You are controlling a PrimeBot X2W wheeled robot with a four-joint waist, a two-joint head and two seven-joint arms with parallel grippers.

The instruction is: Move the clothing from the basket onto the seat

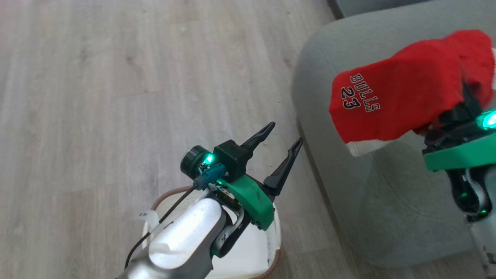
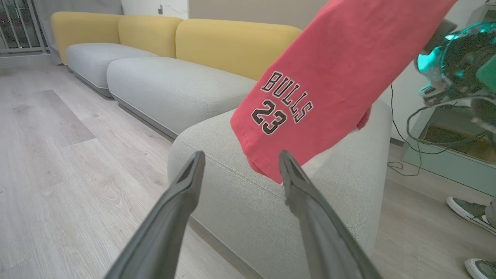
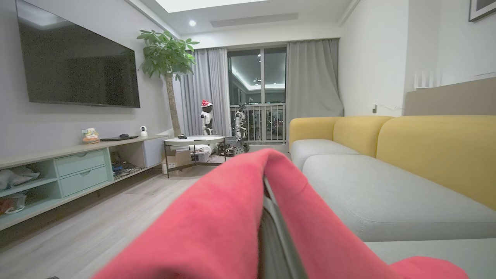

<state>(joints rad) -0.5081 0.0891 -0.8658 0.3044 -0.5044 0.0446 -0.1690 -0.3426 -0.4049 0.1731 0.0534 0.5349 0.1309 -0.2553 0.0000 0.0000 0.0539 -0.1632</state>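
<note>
**Red clothing held over the seat**

The grey-green seat [image 1: 387, 193] lies to my right. Above its near end hangs the red clothing [image 1: 403, 97], marked "BULLS 23". My right gripper [image 3: 273, 228] is clamped on it, and the fabric drapes over its fingers. The basket [image 1: 164, 196] sits on the floor below my left gripper [image 1: 285, 133], whose fingers are spread wide and hold nothing.

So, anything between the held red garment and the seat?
Nothing visible does. The clothing hangs from the right end effector over bare seat; the open left end effector is off to the side.
</note>
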